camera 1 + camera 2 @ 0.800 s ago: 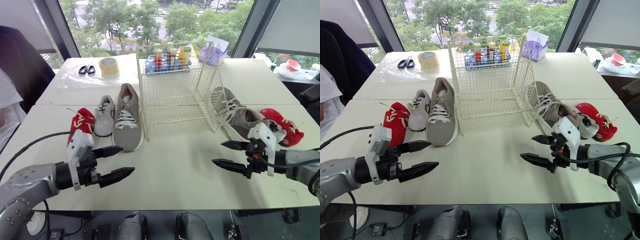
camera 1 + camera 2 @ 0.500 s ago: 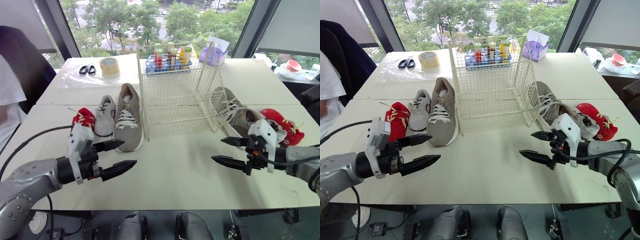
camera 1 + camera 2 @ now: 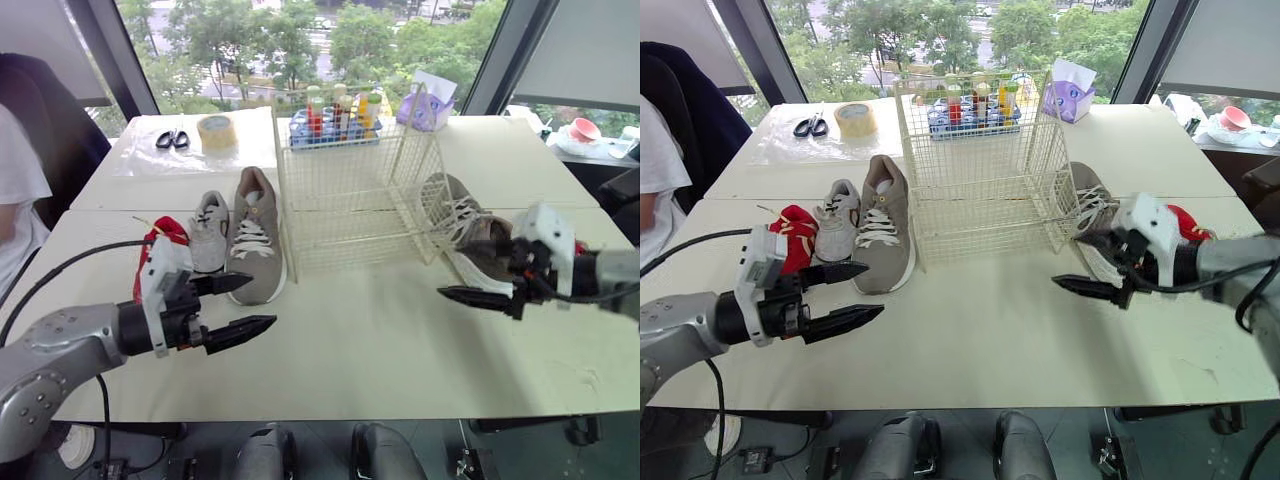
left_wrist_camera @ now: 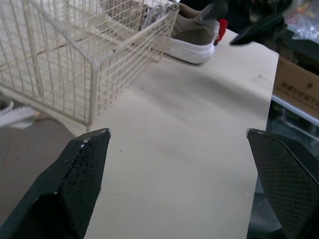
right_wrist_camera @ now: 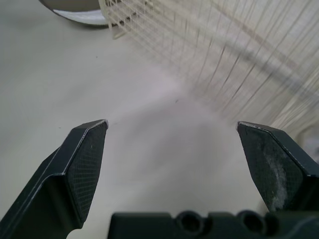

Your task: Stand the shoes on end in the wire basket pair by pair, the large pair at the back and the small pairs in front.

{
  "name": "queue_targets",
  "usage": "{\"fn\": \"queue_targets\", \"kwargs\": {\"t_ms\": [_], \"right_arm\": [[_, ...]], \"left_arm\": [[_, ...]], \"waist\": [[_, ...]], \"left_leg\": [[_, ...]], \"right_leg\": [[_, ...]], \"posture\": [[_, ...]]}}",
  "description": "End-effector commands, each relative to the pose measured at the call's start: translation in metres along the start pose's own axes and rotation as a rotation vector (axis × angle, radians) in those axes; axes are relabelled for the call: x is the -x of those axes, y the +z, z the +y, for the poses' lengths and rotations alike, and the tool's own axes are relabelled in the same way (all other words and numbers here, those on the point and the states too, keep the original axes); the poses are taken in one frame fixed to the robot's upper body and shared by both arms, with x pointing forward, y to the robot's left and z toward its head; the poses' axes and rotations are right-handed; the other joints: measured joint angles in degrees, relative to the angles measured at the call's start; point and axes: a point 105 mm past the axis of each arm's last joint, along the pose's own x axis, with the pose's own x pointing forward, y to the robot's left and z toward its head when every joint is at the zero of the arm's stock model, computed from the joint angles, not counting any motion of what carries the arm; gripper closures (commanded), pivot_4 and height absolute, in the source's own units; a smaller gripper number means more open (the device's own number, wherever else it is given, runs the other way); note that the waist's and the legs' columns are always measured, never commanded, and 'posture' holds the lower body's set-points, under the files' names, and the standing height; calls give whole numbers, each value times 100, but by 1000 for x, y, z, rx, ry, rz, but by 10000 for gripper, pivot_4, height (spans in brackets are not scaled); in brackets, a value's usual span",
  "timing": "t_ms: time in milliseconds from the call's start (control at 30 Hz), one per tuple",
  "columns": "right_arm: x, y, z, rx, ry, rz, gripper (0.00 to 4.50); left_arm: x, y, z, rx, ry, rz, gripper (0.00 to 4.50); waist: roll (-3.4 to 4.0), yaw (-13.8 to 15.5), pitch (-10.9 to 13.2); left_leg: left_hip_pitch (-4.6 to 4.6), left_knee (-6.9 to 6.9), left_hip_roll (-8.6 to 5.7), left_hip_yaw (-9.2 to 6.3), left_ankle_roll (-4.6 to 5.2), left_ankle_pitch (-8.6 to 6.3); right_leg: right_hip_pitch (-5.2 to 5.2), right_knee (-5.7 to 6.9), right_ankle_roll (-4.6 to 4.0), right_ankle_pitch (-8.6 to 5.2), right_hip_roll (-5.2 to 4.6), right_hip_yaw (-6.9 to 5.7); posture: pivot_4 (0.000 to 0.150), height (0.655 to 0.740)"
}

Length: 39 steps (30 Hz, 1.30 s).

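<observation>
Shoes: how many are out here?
5: red shoe, white sneaker, tan shoe left of the wire basket; second tan shoe, second red shoe to its right. The right gripper may hide more.

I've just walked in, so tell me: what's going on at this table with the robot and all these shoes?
Both of the robot's hands are open and hold nothing. Its left hand hovers in front of a red shoe, a white sneaker and a large grey sneaker, which lie left of the wire basket. Its right hand is close to the other large grey sneaker, on the basket's right. No shoe is in the basket yet.
</observation>
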Motion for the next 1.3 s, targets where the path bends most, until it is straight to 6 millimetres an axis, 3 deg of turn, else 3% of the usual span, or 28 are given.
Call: {"fn": "queue_targets", "kwargs": {"t_ms": [33,200,400,567,667,767,933,1167,1300], "right_arm": [[-2,17,-7,194,72,49,364],[-29,22,-19,308,180,86,364],[-75,6,-55,424,159,190,364],[-85,-5,-67,488,187,284,364],[-84,1,-69,484,207,270,364],[-84,4,-67,486,227,254,8266],[-85,16,-62,481,230,215,33673],[-80,31,-44,432,248,172,33857],[-82,29,-30,406,220,233,33857]], "left_arm": [[-1,14,0,-104,-34,-2,0],[-9,26,1,-160,-87,-16,0],[-18,28,0,-174,-108,-20,0],[-20,26,-1,-181,-102,-14,0],[-19,24,-2,-181,-90,-12,0],[-18,23,-2,-182,-80,-11,0],[-19,22,-1,-185,-74,-11,0],[-20,23,0,-194,-75,-12,0],[-22,23,1,-199,-78,-15,0]], "waist": [[2,-8,1],[1,-20,1],[0,-45,1],[0,-38,2],[1,-55,2],[1,-65,2],[4,-74,4],[5,-144,5],[6,-139,5]], "left_leg": [[0,0,0,0,0,0],[-6,-2,0,3,0,0],[-10,-1,-2,9,-27,17],[-20,0,-2,10,-39,25],[-20,1,-2,11,-40,26],[-18,1,0,10,-43,28],[-16,1,0,8,-47,30],[-16,2,0,9,-49,31],[-13,2,1,8,-51,31]], "right_leg": [[-1,-1,0,0,0,0],[-4,-4,1,1,1,0],[-6,-1,26,16,2,0],[-12,-3,30,16,2,-1],[-11,-3,31,16,1,-1],[-11,1,31,16,2,-2],[-11,11,31,16,1,-3],[-22,35,31,16,-2,-2],[-24,44,31,15,-2,-3]], "posture": [[1500,7400],[1500,7400],[1500,7400],[1500,7400],[1500,7400],[1500,7400],[1500,7400],[1500,7400],[1500,7400]]}}
